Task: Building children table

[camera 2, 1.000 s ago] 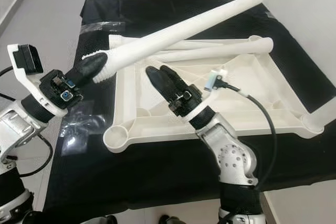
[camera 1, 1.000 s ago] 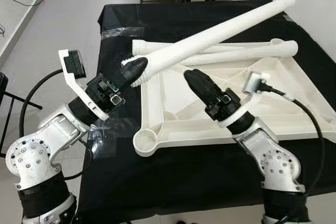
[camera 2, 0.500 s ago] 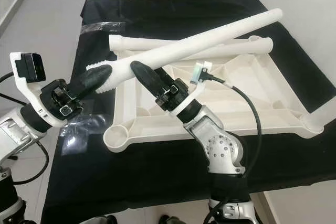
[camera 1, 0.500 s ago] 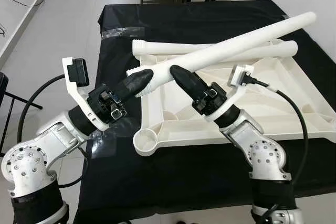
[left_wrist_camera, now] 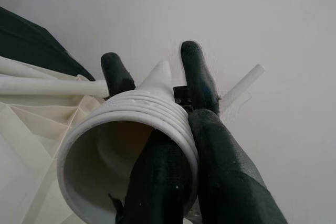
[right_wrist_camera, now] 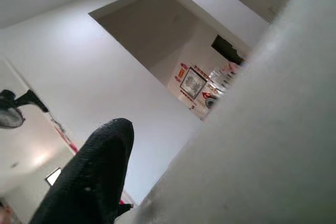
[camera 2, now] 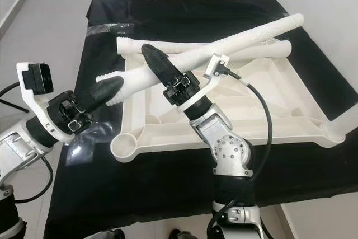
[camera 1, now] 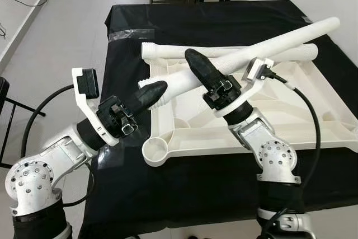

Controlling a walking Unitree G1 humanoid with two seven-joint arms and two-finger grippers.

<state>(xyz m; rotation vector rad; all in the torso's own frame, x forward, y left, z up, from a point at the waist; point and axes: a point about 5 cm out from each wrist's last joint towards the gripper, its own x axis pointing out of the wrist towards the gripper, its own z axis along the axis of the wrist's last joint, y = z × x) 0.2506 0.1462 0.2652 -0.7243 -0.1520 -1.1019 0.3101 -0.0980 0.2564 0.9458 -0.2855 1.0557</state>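
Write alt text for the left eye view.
The left gripper holds the threaded end of a long white table leg raised over an upturned white tabletop on a black table, while the right gripper grips it further along.

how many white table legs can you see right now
3: one leg raised, its threaded end gripped by the left tool, with the right tool on its middle; two legs lying under it across the tabletop's far edge. More could be hidden.
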